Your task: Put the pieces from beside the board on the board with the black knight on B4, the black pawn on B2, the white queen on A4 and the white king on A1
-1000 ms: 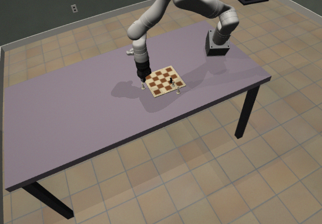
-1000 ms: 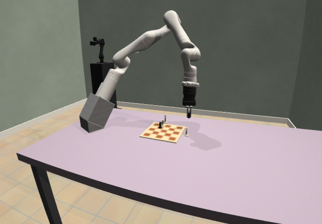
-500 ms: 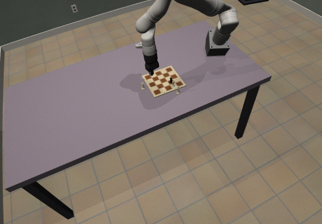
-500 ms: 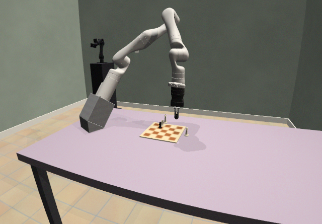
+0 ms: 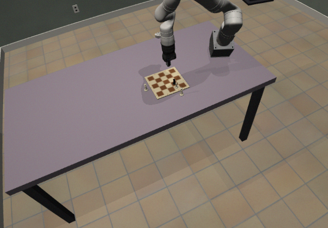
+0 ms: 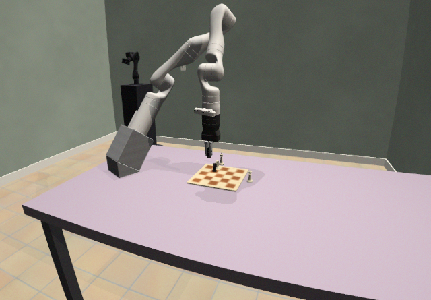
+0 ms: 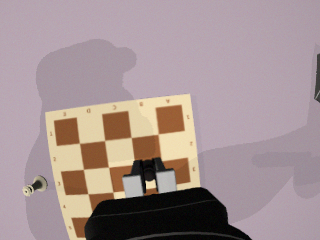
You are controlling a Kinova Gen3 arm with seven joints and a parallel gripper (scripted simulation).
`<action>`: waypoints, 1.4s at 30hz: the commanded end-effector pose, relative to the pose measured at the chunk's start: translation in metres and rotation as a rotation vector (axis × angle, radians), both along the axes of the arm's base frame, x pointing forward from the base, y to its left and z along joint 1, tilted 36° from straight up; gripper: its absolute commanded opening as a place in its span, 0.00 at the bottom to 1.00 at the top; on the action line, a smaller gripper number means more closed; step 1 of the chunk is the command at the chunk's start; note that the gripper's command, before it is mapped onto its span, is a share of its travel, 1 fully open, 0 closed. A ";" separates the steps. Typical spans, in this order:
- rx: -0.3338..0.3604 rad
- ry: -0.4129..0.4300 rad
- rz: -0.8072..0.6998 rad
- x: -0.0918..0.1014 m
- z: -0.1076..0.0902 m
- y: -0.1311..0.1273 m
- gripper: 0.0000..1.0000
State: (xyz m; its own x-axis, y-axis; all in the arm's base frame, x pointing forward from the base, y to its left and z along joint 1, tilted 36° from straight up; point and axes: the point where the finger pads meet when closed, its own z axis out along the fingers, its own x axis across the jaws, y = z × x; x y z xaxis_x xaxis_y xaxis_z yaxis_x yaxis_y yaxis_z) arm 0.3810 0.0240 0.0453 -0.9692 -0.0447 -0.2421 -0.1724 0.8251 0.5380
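My gripper [image 5: 168, 64] [image 6: 209, 154] [image 7: 148, 170] is shut on the black pawn, its dark round head showing between the fingers. It hangs above the board [image 5: 160, 94] [image 6: 230, 186] [image 7: 66, 132], near its row 1 to 3 side; the exact square below is unclear. The black knight [image 5: 173, 81] [image 6: 214, 167] stands upright on B4. A white piece, apparently the queen [image 5: 145, 87] [image 6: 250, 176] [image 7: 36, 186], stands beside the E edge. A taller one, apparently the king [image 5: 181, 91] [image 6: 221, 159], stands off the row 5 edge near A and B. A4 and A1 bear no piece.
Another white piece [image 5: 176, 85] [image 6: 217, 164] stands on B5, close to the knight; the gripper body hides both in the wrist view. The arm's grey base [image 5: 221, 45] [image 6: 128, 152] stands on the table beyond the A side.
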 end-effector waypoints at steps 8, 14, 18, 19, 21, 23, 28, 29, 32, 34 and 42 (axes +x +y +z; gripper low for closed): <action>-0.006 -0.004 -0.021 -0.001 0.000 -0.008 0.00; -0.006 -0.004 -0.021 0.000 -0.002 -0.007 0.00; -0.006 -0.004 -0.021 0.001 -0.007 -0.003 0.00; -0.006 -0.004 -0.021 0.001 -0.010 -0.002 0.00; -0.006 -0.004 -0.021 0.003 -0.015 0.002 0.00; -0.006 -0.004 -0.021 0.004 -0.021 0.006 0.00; -0.007 -0.004 -0.021 0.007 -0.032 0.013 0.00; -0.007 -0.004 -0.021 0.007 -0.036 0.015 0.00; -0.007 -0.004 -0.021 0.010 -0.047 0.023 0.00; -0.007 -0.004 -0.021 0.012 -0.054 0.028 0.00; -0.009 -0.007 -0.021 0.018 -0.074 0.041 0.00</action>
